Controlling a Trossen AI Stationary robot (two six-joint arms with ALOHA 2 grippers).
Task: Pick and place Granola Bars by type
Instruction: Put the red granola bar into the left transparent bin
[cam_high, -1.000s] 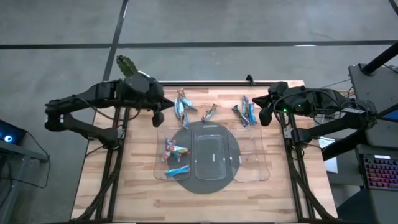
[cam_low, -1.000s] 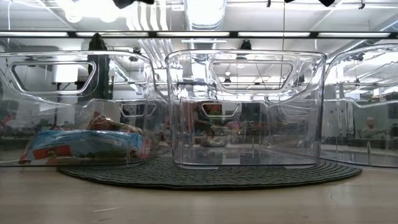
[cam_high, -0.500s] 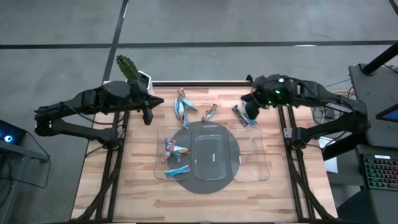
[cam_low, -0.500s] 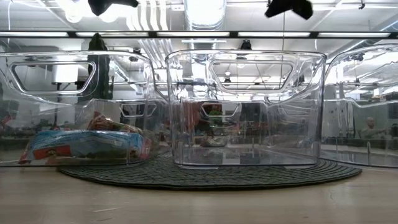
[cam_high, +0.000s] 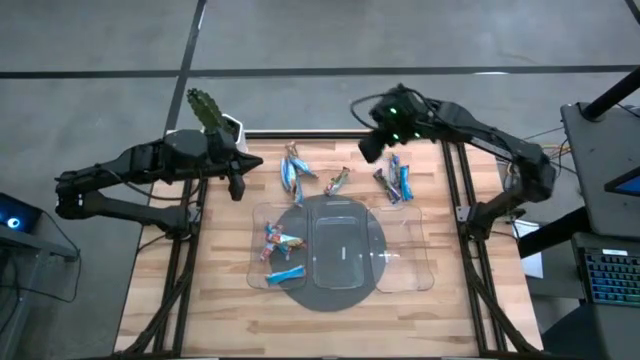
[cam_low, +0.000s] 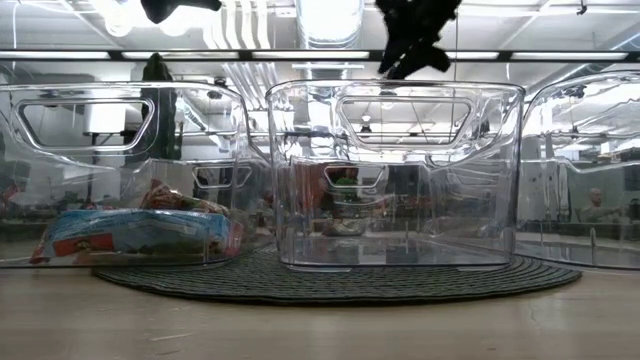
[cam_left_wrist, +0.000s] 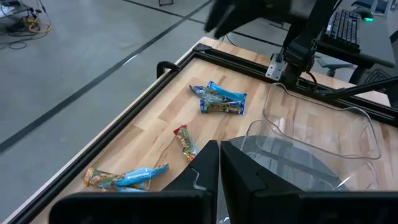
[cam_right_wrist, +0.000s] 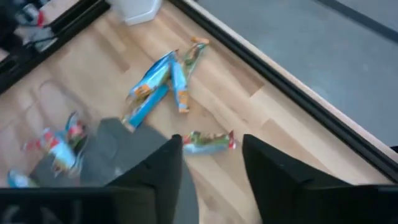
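Granola Bars (cam_high: 294, 172) lie loose in three lots along the far part of the desk (cam_high: 200, 290): a blue-wrapped cluster toward the far left, a single red-and-tan bar (cam_high: 337, 181) near the middle, and a small blue heap (cam_high: 394, 183) toward the far right. Three clear trays (cam_high: 341, 243) stand side by side nearer the front edge, the middle one on a dark round mat (cam_high: 300, 290). Several blue and multicoloured bars (cam_high: 280, 248) sit in the left tray; no bars show in the middle and right ones. A white pot with a green plant (cam_high: 212, 112) stands at the far left corner. The left claw (cam_high: 238, 184) hangs closed beside the far-left cluster, holding nothing. The right claw (cam_high: 370, 147) hovers with fingers parted and empty over the far edge, between the single bar and the right heap.
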